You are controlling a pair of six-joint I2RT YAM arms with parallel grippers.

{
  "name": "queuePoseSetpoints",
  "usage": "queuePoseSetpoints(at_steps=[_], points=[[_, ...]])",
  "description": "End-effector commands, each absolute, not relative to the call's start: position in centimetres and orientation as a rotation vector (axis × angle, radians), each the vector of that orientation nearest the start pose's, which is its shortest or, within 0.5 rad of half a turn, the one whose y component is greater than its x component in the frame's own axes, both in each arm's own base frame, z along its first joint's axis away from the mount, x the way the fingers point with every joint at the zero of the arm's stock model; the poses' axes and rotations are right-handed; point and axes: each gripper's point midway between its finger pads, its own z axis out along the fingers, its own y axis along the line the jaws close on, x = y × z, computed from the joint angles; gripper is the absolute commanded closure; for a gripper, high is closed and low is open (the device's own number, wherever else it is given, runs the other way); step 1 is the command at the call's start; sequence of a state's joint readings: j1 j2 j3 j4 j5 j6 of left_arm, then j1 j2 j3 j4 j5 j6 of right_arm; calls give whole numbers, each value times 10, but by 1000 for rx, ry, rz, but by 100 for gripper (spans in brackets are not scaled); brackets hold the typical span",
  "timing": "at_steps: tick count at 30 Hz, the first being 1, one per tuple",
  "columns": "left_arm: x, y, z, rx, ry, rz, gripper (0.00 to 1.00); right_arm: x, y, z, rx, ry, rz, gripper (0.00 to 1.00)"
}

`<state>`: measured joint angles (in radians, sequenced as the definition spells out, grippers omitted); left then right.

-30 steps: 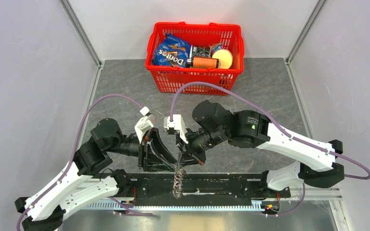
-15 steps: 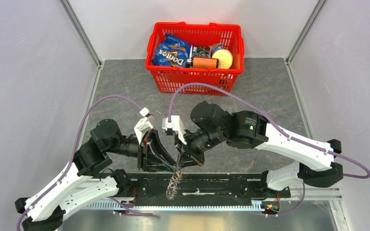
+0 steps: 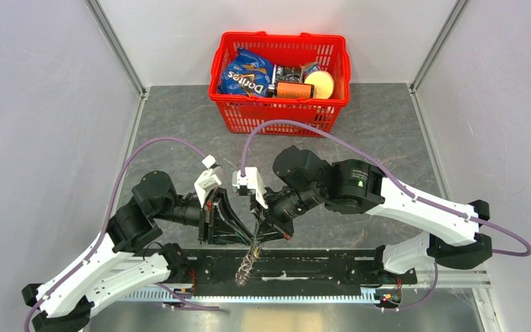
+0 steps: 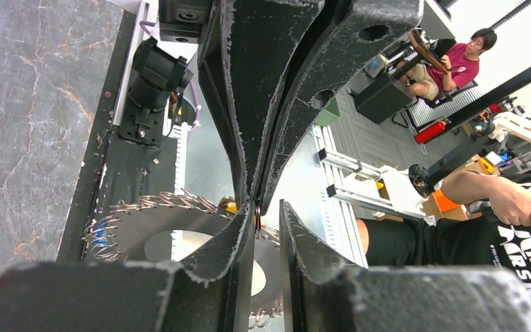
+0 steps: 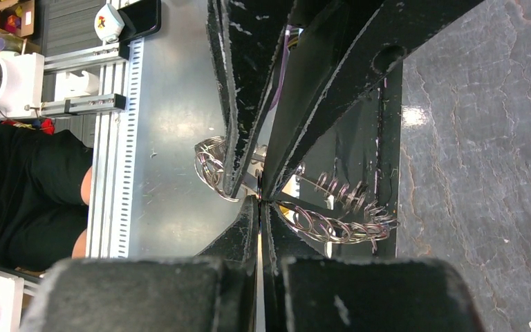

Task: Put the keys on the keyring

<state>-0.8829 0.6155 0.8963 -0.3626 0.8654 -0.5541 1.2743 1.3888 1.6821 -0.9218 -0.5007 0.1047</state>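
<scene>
The keyring [image 3: 245, 266] is a ring of grey wire loops that hangs below the two grippers, over the black rail. My right gripper [image 3: 259, 234] is shut on its wire; in the right wrist view its jaws [image 5: 260, 199] are pressed together with the keyring [image 5: 332, 225] fanned out beside them. My left gripper [image 3: 247, 238] meets it tip to tip. In the left wrist view its jaws [image 4: 268, 207] stand slightly apart and the ring wire lies against one finger. A blue bit [image 4: 97, 234] and a yellow bit [image 4: 229, 205] show among the loops [image 4: 152, 202].
A red basket [image 3: 280, 114] with a Doritos bag and other goods stands at the back middle. A black rail [image 3: 318, 266] runs along the near edge between the arm bases. Grey side walls close in the table left and right.
The hanging keyring has swung left and turned. The right gripper has shifted slightly left towards the left gripper. The left arm has barely moved.
</scene>
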Motion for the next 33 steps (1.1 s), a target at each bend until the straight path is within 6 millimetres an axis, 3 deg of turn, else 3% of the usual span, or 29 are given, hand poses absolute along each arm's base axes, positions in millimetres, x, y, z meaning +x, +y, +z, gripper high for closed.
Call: queuePoseSetpoints(at_steps=[1,8,13,20,27,29,33], points=[[3,-241,344,1105,1609,-1734,78,24,372,372,-1524,1689,1305,100],[5,-242,345,1104,1608,-1729,83,23,371,372,-1525,1687,1309,100],[7,-244,343,1103,1615,-1723,97,22,370,374,-1528,1679,1314,100],[14,-248,336,1116,1610,-1675,98,20,367,378,-1533,1651,1326,100],[19,-245,351,1089,1542,-1622,98,18,360,386,-1521,1600,1336,100],[21,-244,355,1079,1519,-1597,98,17,358,390,-1515,1584,1340,95],[25,-244,363,1052,1478,-1580,98,16,353,400,-1495,1553,1350,77]])
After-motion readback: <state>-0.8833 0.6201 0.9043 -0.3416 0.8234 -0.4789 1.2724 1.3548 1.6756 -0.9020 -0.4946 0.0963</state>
